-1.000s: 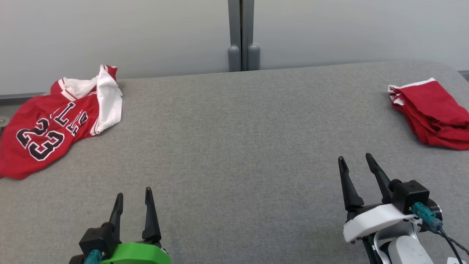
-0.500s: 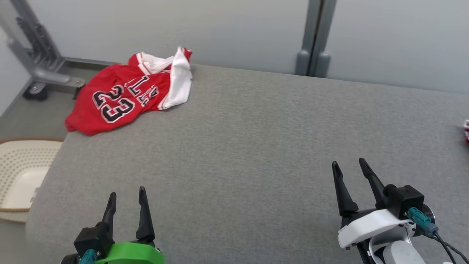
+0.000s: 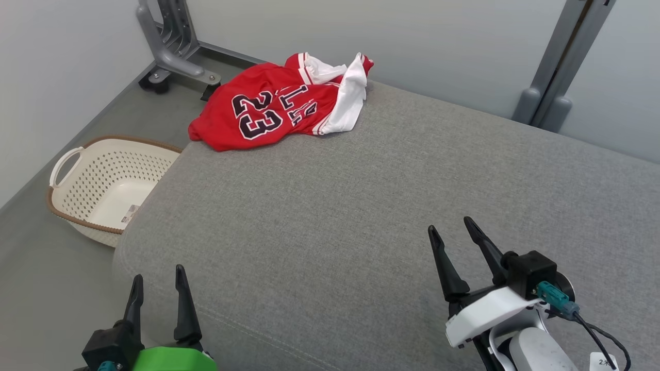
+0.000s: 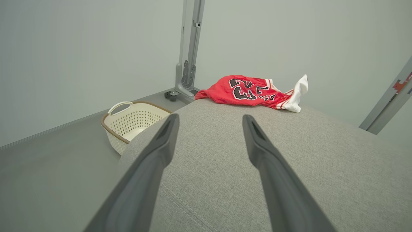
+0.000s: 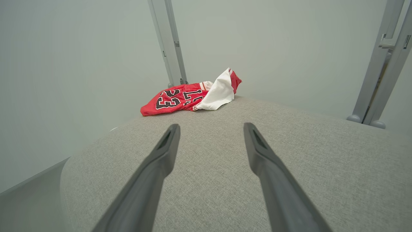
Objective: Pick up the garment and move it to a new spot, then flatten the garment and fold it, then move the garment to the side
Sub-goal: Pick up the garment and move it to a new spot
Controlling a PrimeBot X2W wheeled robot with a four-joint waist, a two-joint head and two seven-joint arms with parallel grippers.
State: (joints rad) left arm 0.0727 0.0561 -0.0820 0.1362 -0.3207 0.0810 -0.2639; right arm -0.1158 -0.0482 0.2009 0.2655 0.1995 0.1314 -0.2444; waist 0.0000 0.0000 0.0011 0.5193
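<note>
garment: red jersey with white trim and white lining, black "23" and letters edged in white; crumpled, unfolded, a white flap standing up at its right end.
garment position: far left corner of the surface, its red end reaching the left edge; well apart from both hands.
surface: grey woven fabric cover, a stitched seam along the near edge.
left hand: green housing, low at the left of the head view; two dark fingers apart, nothing between them; above the near left corner of the surface. In the left wrist view the fingers point toward the garment.
right hand: white housing, teal plug and black cable at its side; fingers apart, empty; above the near part of the surface, right of centre.
basket: cream, perforated, brown rim, loop handle; on the floor, just beside the surface's left edge; a small label inside on its bottom.
stand: grey metal, foot with a dark castor on the floor, beyond the garment.
posts: paired grey uprights behind the surface, far right.
wall: pale grey, plain.
</note>
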